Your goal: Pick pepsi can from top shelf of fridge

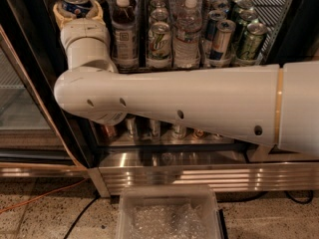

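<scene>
Dark blue with a silver lid, the pepsi can (pixel 77 3) sits upright in my gripper (pixel 78 10), whose cream fingers (pixel 60 16) are clamped on either side of it. I hold it at the upper left of the fridge (pixel 30 63), level with the top shelf (pixel 164 69) and just left of a tea bottle (pixel 124 34). My white arm (pixel 189 103) stretches across the lower racks. Green-and-white cans (pixel 159 39), a water bottle (pixel 187 34) and an energy drink can (pixel 221 39) stand on that shelf. A clear plastic bin (pixel 169 215) lies on the floor below.
</scene>
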Available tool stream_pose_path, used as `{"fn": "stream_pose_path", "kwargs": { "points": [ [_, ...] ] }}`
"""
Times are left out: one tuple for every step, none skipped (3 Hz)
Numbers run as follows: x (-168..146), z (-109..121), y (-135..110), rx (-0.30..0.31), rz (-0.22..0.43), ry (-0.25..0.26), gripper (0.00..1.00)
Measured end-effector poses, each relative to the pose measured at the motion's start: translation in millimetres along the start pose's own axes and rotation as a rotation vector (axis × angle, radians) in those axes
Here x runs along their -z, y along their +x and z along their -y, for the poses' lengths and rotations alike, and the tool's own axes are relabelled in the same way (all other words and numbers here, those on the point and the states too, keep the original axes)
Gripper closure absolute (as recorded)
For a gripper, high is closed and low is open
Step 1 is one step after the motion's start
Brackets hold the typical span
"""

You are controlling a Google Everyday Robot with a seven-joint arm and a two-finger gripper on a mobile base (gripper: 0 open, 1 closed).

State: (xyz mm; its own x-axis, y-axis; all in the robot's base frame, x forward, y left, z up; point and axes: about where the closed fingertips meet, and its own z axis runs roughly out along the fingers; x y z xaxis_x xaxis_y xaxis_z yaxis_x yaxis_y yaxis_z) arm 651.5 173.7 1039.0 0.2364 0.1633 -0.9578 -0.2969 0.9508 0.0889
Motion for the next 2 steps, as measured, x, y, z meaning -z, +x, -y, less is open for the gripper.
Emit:
{"fn": "stream_pose_path", "kwargs": {
  "points": [
    [30,6,-3,-0.027,-0.041,-0.002,1.00],
    [71,11,1,-0.086,-0.083,0.002,1.00]
  ]
}}
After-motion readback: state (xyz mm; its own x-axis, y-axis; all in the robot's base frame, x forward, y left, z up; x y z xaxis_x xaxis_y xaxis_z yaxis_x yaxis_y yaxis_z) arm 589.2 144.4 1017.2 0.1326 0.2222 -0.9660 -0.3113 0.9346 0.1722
